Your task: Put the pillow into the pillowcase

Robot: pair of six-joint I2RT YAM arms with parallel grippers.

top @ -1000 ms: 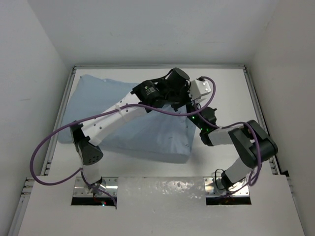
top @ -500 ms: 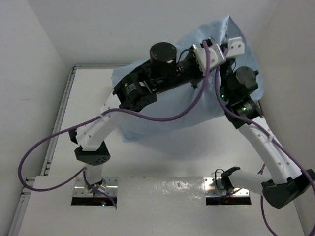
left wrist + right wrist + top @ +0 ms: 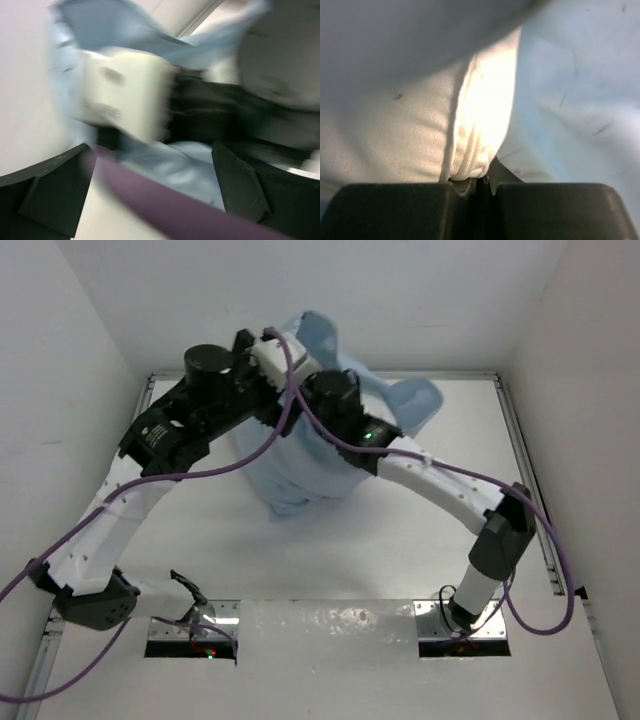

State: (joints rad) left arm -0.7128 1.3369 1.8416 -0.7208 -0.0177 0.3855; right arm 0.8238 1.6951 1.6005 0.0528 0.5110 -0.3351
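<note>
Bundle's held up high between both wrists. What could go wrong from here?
1. The right gripper pinches only a thin fold of the pillow at its fingertips, so the hanging weight could pull it free.
2. The left gripper looks spread open in its blurred view, so the pillowcase may hang from one grip alone.
3. The purple cable runs between the two crowded wrists and could snag.

White walls (image 3: 80, 310), white table (image 3: 380, 550), metal edge rails (image 3: 525, 470)
</note>
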